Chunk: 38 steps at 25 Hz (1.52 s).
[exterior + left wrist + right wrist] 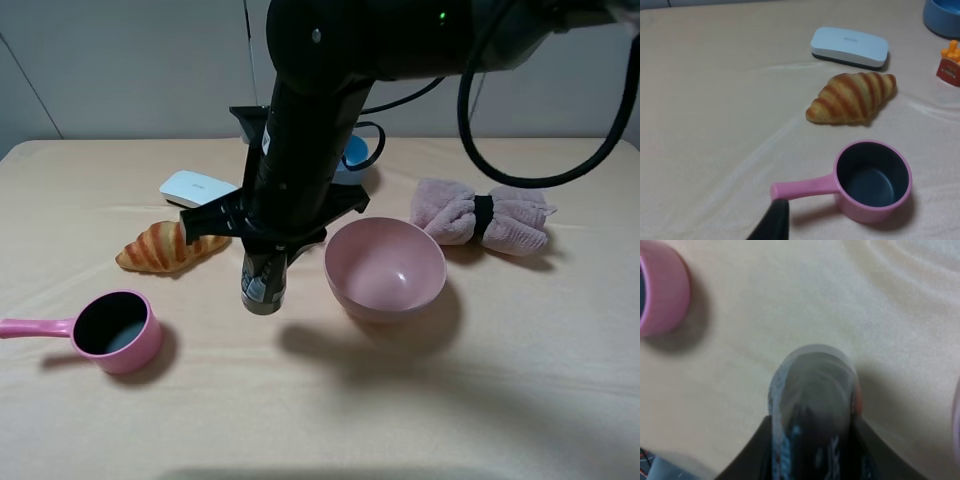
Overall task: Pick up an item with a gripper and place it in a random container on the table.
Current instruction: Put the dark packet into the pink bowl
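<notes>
My right gripper (264,243) reaches across the middle and is shut on the dark grey-black tube (263,282). The tube hangs round end down above the table, just left of the pale-pink bowl (385,268). In the right wrist view the tube (812,400) fills the space between the black fingers (763,447), with tablecloth below it. The bowl stands upright and empty. Of my left gripper only one black fingertip (774,220) shows, above the table near the saucepan's handle; it is out of the high view.
A pink handled saucepan (115,330) (872,180) stands front left. A croissant (170,247) (852,97) and a white case (197,187) (850,46) lie behind it. A blue bowl (355,152), toy fries (950,62) and a rolled pink towel (480,215) lie further back.
</notes>
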{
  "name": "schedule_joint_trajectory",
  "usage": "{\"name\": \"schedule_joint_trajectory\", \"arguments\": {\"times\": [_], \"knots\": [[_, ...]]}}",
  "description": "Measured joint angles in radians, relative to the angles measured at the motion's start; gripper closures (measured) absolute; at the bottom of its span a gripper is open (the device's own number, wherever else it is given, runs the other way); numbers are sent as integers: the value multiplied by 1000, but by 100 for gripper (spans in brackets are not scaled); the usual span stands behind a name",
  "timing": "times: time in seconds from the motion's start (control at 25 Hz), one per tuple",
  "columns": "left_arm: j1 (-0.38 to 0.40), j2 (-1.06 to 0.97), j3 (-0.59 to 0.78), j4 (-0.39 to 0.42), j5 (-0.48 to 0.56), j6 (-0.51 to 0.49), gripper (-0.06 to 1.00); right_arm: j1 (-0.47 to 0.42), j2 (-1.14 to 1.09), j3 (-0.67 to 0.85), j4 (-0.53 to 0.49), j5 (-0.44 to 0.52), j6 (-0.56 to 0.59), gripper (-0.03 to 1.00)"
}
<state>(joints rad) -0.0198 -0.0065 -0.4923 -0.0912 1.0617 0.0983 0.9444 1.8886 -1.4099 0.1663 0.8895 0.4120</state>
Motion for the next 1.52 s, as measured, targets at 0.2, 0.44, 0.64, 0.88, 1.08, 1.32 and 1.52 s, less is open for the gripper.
{"name": "schedule_joint_trajectory", "arguments": {"times": [0.2,0.44,0.64,0.88,1.08,1.32,1.52], "knots": [[0,0,0,0,0,0,-5,0,-25,0,-37,39,18,76],[0,0,0,0,0,0,-5,0,-66,0,-119,85,44,76],[0,0,0,0,0,0,-5,0,-84,0,-190,134,62,78],[0,0,0,0,0,0,-5,-9,-93,0,-268,188,89,78],[0,0,0,0,0,0,-5,-54,-93,0,-273,219,75,78],[0,0,0,0,0,0,-5,-111,-93,0,-279,220,42,78],[0,0,0,0,0,0,-5,-145,-93,0,-316,215,32,78]]}}
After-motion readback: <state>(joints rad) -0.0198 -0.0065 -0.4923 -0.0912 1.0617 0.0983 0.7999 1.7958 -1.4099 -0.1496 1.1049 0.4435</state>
